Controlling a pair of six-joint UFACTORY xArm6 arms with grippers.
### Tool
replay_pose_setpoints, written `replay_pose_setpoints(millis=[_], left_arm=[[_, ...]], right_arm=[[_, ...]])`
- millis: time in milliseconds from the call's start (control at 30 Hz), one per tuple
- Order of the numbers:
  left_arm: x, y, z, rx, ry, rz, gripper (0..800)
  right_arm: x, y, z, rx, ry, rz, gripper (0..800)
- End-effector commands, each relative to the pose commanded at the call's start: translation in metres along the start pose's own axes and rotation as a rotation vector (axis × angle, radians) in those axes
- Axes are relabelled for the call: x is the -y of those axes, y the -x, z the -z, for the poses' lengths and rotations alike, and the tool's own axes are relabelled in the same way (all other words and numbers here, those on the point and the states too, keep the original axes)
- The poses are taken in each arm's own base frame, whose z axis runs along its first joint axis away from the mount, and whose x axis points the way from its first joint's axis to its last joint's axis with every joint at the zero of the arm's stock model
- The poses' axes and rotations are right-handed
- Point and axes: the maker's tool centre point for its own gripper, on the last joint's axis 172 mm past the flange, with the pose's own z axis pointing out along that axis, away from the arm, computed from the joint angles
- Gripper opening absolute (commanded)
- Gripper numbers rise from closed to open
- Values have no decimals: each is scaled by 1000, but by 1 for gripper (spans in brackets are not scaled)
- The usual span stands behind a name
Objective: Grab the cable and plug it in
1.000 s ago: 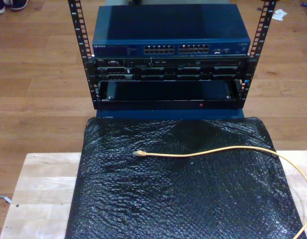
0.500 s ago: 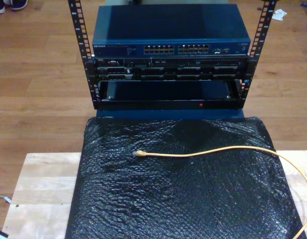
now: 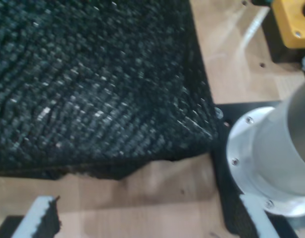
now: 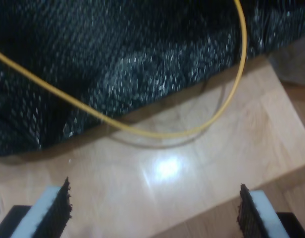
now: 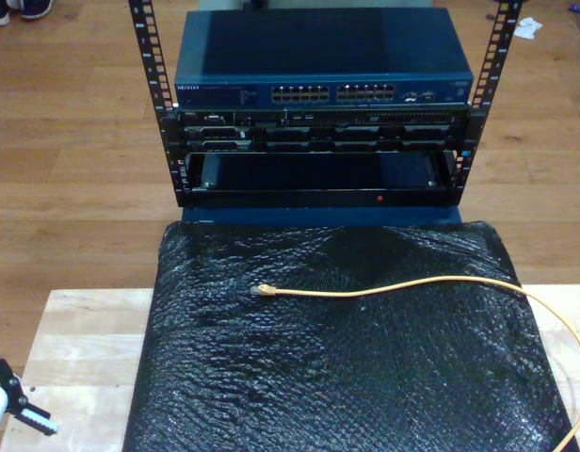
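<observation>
The yellow-orange cable (image 5: 394,287) lies across the black mat (image 5: 346,377), its clear plug (image 5: 263,290) pointing to the exterior view's left; its far end curves down at the exterior view's right edge. In the second wrist view a loop of the cable (image 4: 157,133) runs off the mat onto bare wood, beyond my second gripper (image 4: 155,210), which is open and holds nothing. My first gripper (image 3: 147,223) is open over wood beside the mat's edge (image 3: 142,158), and its white fingers (image 5: 12,405) show at the exterior view's lower left, far from the plug.
A blue network switch (image 5: 323,92) with rows of ports sits on top of a black rack (image 5: 318,160) beyond the mat. The wooden table (image 5: 73,348) borders the mat. An arm's silver base (image 3: 271,158) and a yellow box (image 3: 293,22) stand near my first gripper.
White gripper fingers have come into the exterior view's lower left corner. The cable and plug have not moved.
</observation>
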Motion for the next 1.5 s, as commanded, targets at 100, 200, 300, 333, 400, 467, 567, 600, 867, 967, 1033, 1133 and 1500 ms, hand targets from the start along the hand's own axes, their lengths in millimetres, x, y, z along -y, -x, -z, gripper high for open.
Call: replay_pose_setpoints(millis=[100, 200, 300, 333, 400, 467, 567, 600, 867, 967, 1033, 1133, 1500], left_arm=[[6, -4, 0, -11, -15, 10, 800], [10, -8, -3, -9, -2, 12, 799], [12, -13, -7, -5, 21, 20, 799], [13, -15, -8, -2, 28, 23, 799], [14, -18, -11, 1, 40, 28, 800], [15, -20, -13, 4, 50, 30, 800], [19, -24, -16, 10, 59, 37, 799], [21, -24, -17, 11, 55, 42, 800], [32, -28, -17, 1, 20, 45, 800], [32, -27, -17, 0, 20, 47, 800], [32, -27, -17, 0, 20, 47, 800], [32, -25, -18, -2, 22, 52, 800], [31, -23, -22, -9, 27, 59, 799]], right_arm=[[-2, -11, -7, -9, -32, -5, 796], [-6, -21, -12, -26, -62, 12, 797], [-11, -32, -13, -59, -52, 21, 797], [-13, -36, -13, -71, -46, 14, 797], [-15, -41, -13, -83, -44, 4, 796], [-17, -46, -15, -84, -50, 12, 796], [-18, -55, -20, -86, -66, 37, 796], [-18, -58, -22, -85, -72, 45, 796], [-21, -89, -32, -117, -90, 91, 796], [-21, -96, -35, -123, -98, 97, 796], [-20, -100, -39, -123, -108, 109, 796], [-18, -106, -44, -122, -120, 127, 796], [-25, -136, -63, -92, -124, 160, 796]])
